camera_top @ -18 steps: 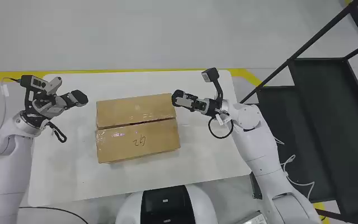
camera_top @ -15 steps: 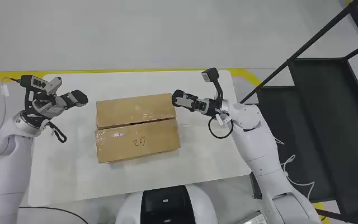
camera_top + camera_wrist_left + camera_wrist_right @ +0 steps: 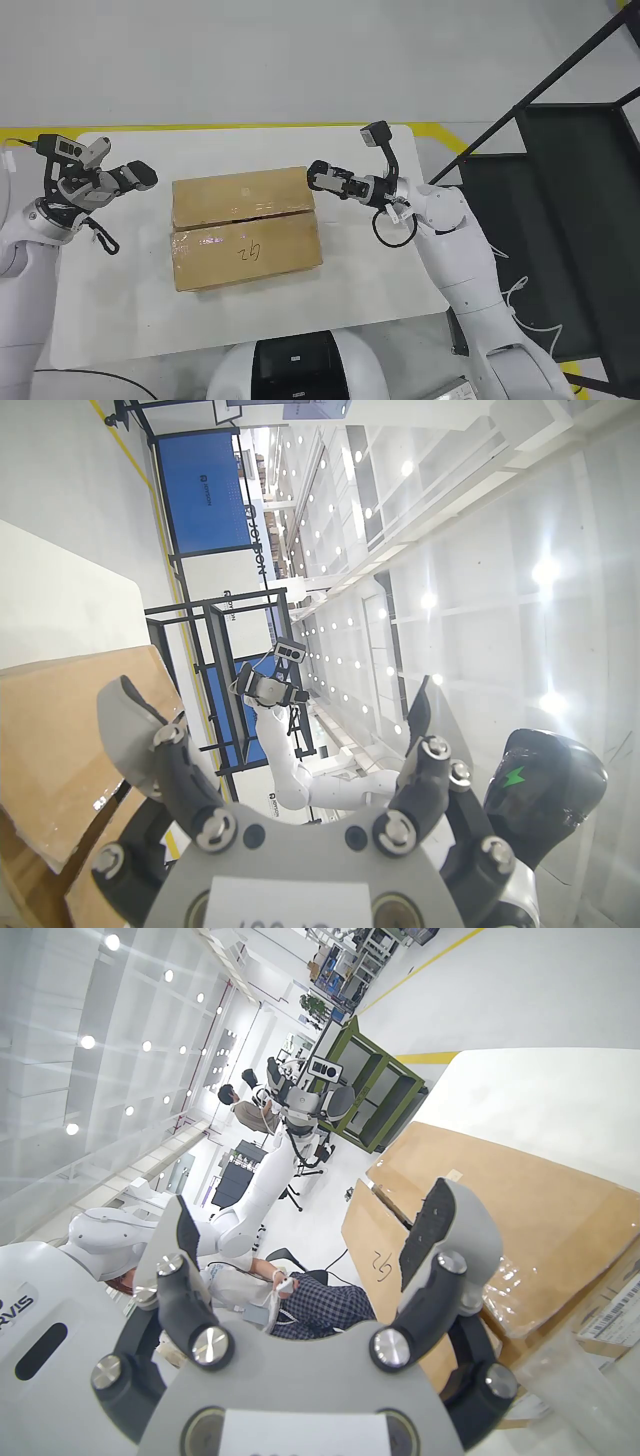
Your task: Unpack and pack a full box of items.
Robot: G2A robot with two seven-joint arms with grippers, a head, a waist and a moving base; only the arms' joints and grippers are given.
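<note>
A closed brown cardboard box lies in the middle of the white table, its two top flaps meeting along a seam. My left gripper hovers open just off the box's left end, nothing between its fingers. The same box appears beside those fingers in the left wrist view. My right gripper stands open at the box's far right corner, level with the flap edge. In the right wrist view the box lies under the open gripper, one fingertip over the flap.
A dark metal rack stands right of the table. Bare table surface lies in front of the box and along its left side. A yellow floor line runs behind the table's far edge.
</note>
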